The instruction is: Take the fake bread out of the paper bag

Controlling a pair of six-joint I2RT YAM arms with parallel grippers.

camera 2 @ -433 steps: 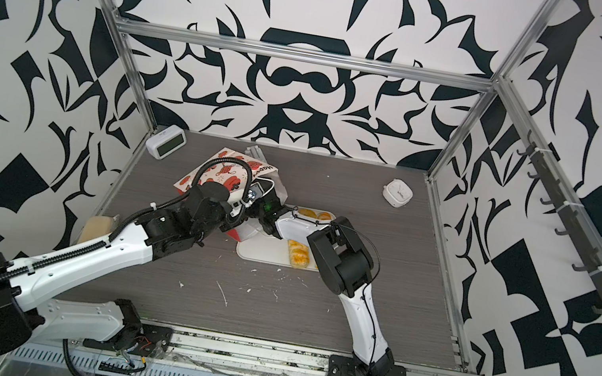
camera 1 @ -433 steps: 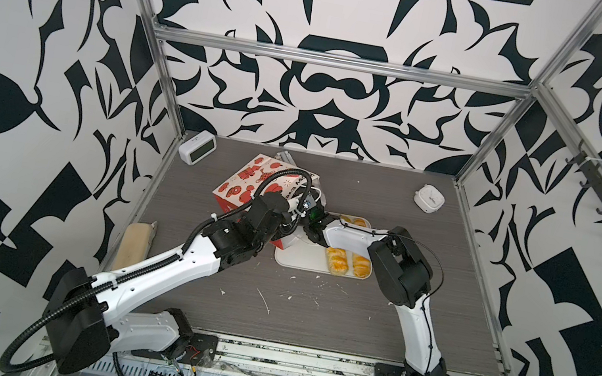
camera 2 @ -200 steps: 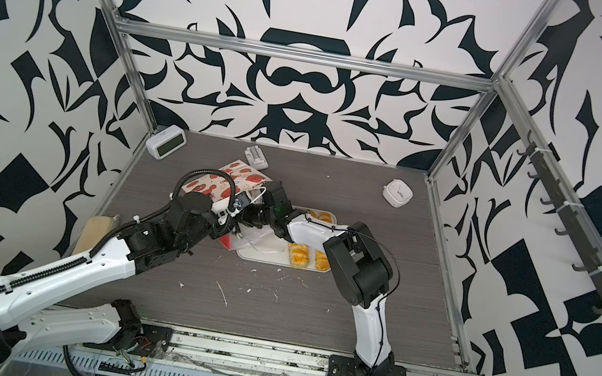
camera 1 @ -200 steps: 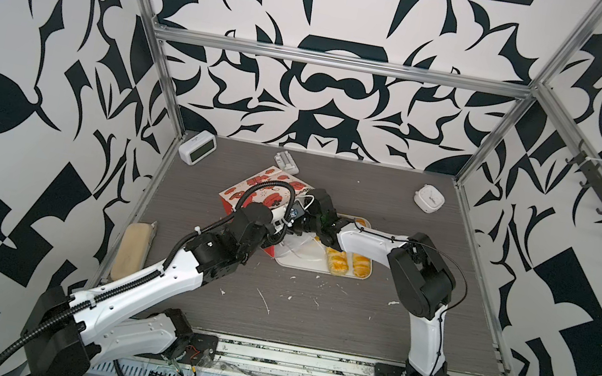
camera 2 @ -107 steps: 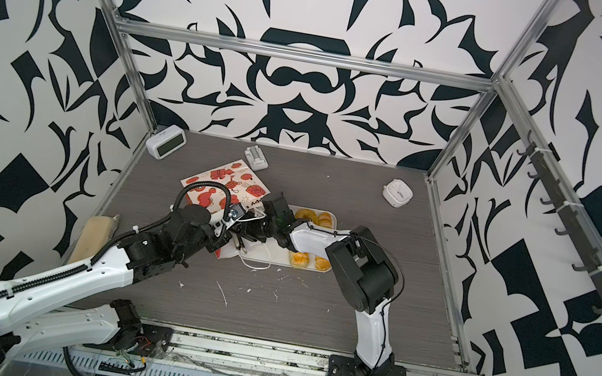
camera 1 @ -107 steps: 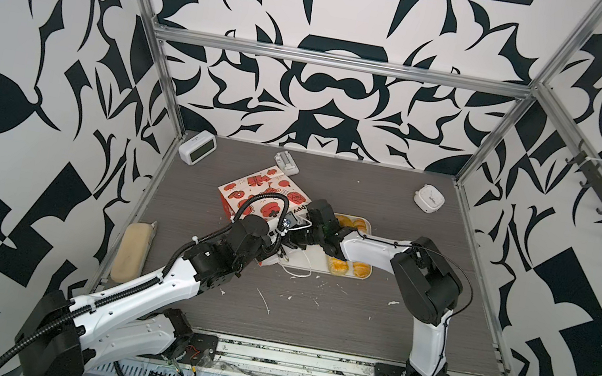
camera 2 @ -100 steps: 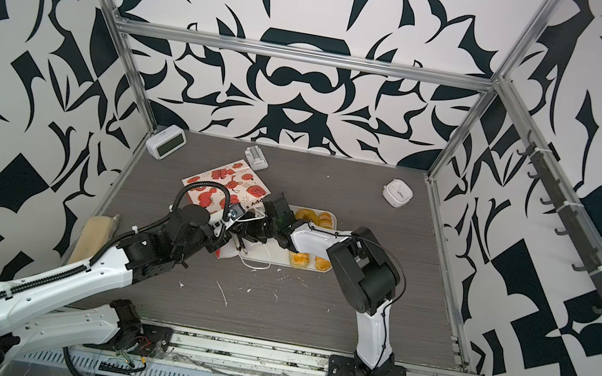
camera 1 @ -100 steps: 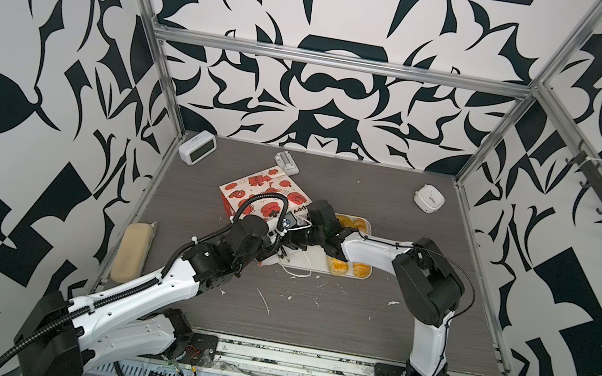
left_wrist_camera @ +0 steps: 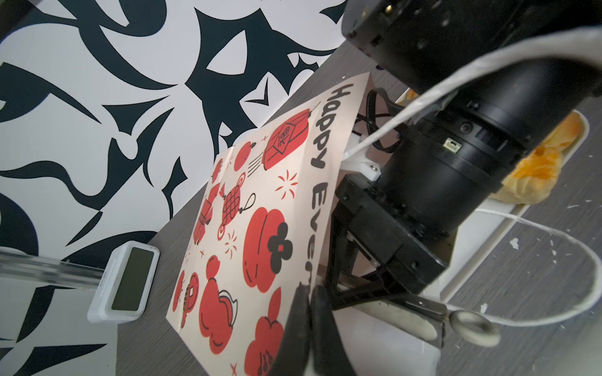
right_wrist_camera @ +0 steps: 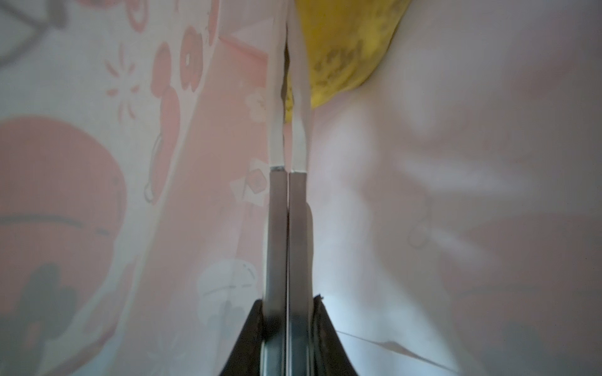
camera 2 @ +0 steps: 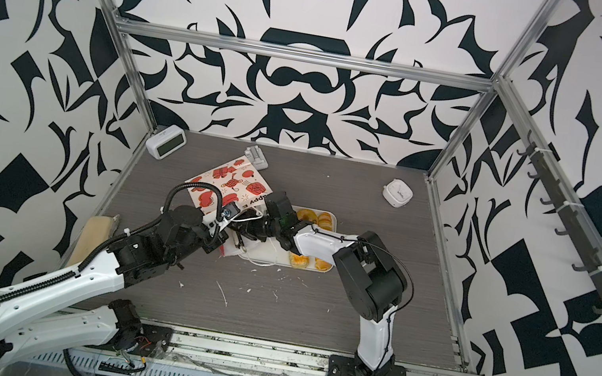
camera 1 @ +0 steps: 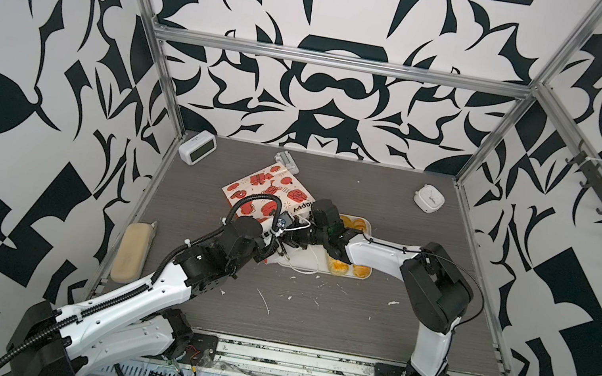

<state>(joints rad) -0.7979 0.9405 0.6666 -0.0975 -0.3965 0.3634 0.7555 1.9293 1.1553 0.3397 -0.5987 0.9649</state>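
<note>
The white paper gift bag with red-orange pictures (camera 1: 269,192) lies on its side on the grey wood-grain counter (camera 1: 310,316); the left tool (left_wrist_camera: 309,294) pinches its open rim; the right tool (right_wrist_camera: 287,48) reaches inside, fingers squeezing metal tongs, the tongs' tips at a glossy golden-yellow toy pastry (right_wrist_camera: 342,42); other golden pastries (camera 1: 338,266) sit on the white rectangular tray (camera 1: 314,256) beside the bag.

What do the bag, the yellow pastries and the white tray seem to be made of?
The paper bag looks like thin matte paper: it keeps sharp folds, and light shines through its printed wall. The fake bread is probably moulded plastic or foam, golden-yellow with some shine; which one is unclear. The tray is smooth, white, likely plastic, with a rounded rim.
</note>
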